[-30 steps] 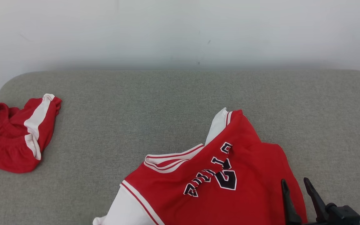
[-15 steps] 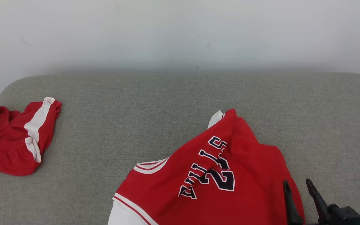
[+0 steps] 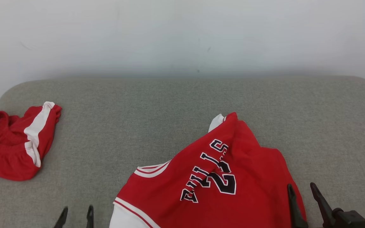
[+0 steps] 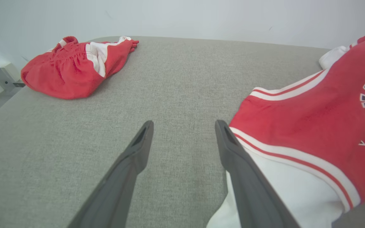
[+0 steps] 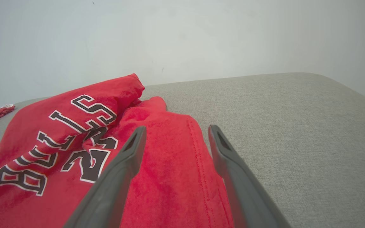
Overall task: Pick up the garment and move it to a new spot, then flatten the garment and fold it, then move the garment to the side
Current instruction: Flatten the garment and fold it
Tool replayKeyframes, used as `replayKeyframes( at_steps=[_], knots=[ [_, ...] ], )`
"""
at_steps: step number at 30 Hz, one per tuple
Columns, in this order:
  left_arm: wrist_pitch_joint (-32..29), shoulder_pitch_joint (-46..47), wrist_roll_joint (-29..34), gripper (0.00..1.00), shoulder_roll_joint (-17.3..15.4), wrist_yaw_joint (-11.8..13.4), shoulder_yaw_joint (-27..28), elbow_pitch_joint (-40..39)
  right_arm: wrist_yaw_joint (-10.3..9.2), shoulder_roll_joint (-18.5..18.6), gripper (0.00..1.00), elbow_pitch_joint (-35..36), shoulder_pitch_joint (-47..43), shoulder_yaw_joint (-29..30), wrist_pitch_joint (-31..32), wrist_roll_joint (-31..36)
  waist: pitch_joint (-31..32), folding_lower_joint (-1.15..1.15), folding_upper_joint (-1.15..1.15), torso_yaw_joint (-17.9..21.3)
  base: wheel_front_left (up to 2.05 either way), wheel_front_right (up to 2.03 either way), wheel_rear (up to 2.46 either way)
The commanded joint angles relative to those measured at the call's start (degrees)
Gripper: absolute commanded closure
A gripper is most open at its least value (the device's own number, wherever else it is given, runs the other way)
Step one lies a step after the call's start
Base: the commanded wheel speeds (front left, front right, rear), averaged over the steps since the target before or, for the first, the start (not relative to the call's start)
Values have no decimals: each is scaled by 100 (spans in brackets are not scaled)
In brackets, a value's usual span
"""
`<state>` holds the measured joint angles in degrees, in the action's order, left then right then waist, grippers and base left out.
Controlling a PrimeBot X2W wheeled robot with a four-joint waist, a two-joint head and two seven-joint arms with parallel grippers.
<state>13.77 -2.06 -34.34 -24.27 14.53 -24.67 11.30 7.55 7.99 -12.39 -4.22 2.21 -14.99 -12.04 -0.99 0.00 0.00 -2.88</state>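
Observation:
The garment is a red jersey (image 3: 220, 177) with white trim and dark lettering, lying rumpled on the grey padded surface (image 3: 169, 104) at the near middle. My left gripper (image 3: 77, 210) stands open just left of its white edge. In the left wrist view the left gripper (image 4: 184, 126) has only grey surface between its fingers, and the jersey (image 4: 312, 120) lies against the right finger. My right gripper (image 3: 301, 186) is open over the jersey's right hem. In the right wrist view the red cloth (image 5: 59, 142) shows between the fingers of the right gripper (image 5: 176, 129).
Crumpled red shorts with white stripes (image 3: 14, 142) lie at the surface's left edge and also appear in the left wrist view (image 4: 74, 66). A pale wall (image 3: 182, 31) backs the surface. Bare grey fabric stretches between the shorts and the jersey and off to the far right.
The jersey's collar side has dropped and folded over, hiding most of its white panel. My left gripper has come into the head view at the lower left, open. The camera has tilted slightly.

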Motion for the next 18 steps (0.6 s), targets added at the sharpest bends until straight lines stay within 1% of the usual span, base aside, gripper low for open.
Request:
replayKeyframes(
  at_steps=[1, 3, 6, 12, 15, 16, 18],
  knots=[
    [-14, 165, 71, 0, -40, -35, 2, -57, -13, -6, 0, -1, -42, -9, -28, -17, 0, 0, 0, 21, 0, 0, 0],
    [-86, 379, 152, 0, -113, -35, -12, -109, -13, 6, 0, -9, -5, -50, -28, -16, -7, 0, 0, 79, 0, 0, 0],
    [-160, 721, 213, 0, -193, -126, -26, -176, -13, 28, 0, -11, 53, -78, -28, -35, -45, 0, 0, 203, 0, 0, 0],
    [-42, 1106, 335, 0, -262, -127, 92, -270, -13, 28, 0, -69, 56, -11, -28, -12, -130, 0, 0, 522, 0, 0, 0],
    [49, 1131, 495, 0, -275, -47, 143, -372, -13, 54, 0, -98, 34, 42, -28, -33, -154, 0, 0, 650, 0, 0, 0],
    [102, 1098, 573, 0, -285, 5, 245, -459, -13, 52, 0, -118, 6, 80, -28, -36, -165, 0, 0, 716, 0, 0, 0],
    [140, 1009, 620, 0, -237, 29, 409, -574, -13, 51, 0, -174, -46, 135, -28, -50, -172, 0, 0, 759, 0, 0, 0]
  ],
)
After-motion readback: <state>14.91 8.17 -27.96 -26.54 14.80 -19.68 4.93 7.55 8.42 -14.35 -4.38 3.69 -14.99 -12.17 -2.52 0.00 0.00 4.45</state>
